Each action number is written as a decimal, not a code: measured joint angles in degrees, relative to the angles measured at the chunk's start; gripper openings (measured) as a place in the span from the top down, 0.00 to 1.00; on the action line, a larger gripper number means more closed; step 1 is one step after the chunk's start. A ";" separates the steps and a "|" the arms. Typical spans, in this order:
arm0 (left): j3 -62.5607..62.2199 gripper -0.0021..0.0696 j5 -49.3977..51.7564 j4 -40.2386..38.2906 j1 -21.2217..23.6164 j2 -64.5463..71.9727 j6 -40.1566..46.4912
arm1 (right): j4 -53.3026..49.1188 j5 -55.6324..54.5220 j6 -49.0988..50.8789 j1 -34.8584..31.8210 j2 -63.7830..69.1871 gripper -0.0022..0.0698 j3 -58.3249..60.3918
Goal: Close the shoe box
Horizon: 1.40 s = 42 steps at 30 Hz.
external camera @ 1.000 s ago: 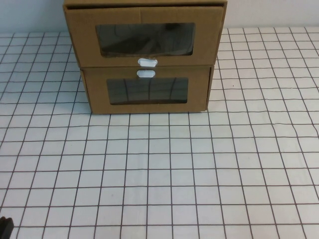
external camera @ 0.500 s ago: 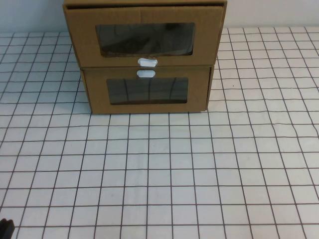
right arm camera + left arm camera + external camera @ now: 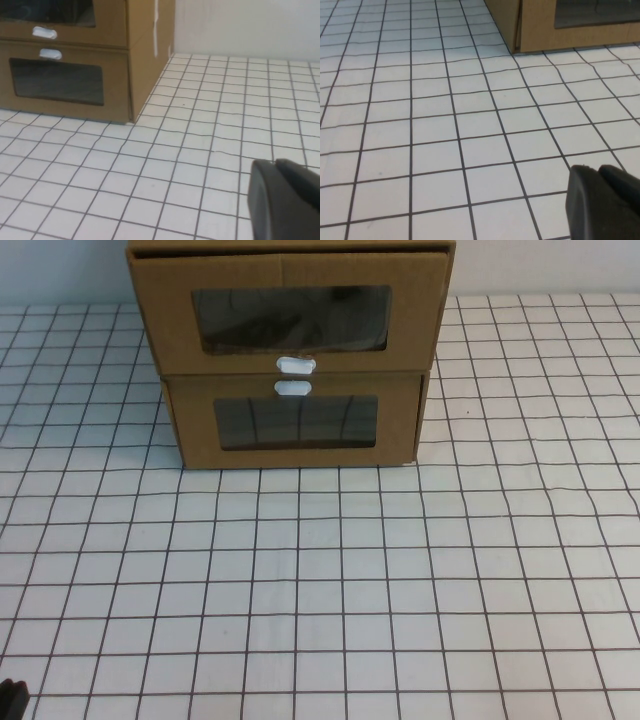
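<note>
The shoe box (image 3: 290, 310) is the upper of two stacked brown cardboard boxes at the back of the table, with a clear window and a white pull tab (image 3: 296, 365) on its lower edge. Its front stands further forward than the box below, and a dark gap shows along its top edge. It also shows in the right wrist view (image 3: 115, 22). My left gripper (image 3: 597, 169) hangs shut and empty over the table's near left, far from the box; only its tip (image 3: 10, 698) shows in the high view. My right gripper (image 3: 275, 162) is shut and empty, high at the near right.
The lower cardboard box (image 3: 295, 425) carries its white tab (image 3: 293, 388) on the upper edge; its corner (image 3: 540, 25) shows in the left wrist view. A white gridded tabletop (image 3: 330, 580) stretches in front of the boxes. A pale wall (image 3: 240, 25) rises behind.
The left gripper's dark tip at the bottom left corner of the high view has sunk slightly lower. The boxes have not moved.
</note>
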 joint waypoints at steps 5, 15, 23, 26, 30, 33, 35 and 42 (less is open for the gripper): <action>0.00 0.97 0.10 0.00 0.00 -0.09 0.00 | -1.75 -0.29 0.00 -3.27 -1.00 0.99 0.27; 0.00 0.97 0.08 0.00 0.00 -0.09 0.00 | -2.11 -7.45 0.00 -12.62 -1.20 0.99 14.74; 0.00 0.97 0.08 0.00 0.00 -0.22 -0.04 | 1.23 -12.95 0.09 -16.11 -1.20 0.99 19.42; 0.00 0.97 0.08 0.00 0.00 -0.22 -0.04 | 2.08 -12.49 0.09 -17.10 -1.20 0.99 19.46; 0.00 0.97 0.08 0.00 0.00 -0.22 -0.04 | 2.44 -12.36 0.09 -17.24 -1.20 0.99 19.46; 0.00 0.97 0.08 0.00 0.00 -0.22 -0.04 | 2.59 -12.25 0.09 -17.24 -1.20 0.99 19.46; 0.00 0.97 0.08 0.00 0.00 -0.22 -0.04 | 2.69 -12.14 0.09 -17.24 -1.20 0.99 19.46; 0.00 0.97 0.08 0.00 0.00 -0.22 -0.04 | 6.81 -12.14 -5.50 -17.79 -1.20 0.99 19.46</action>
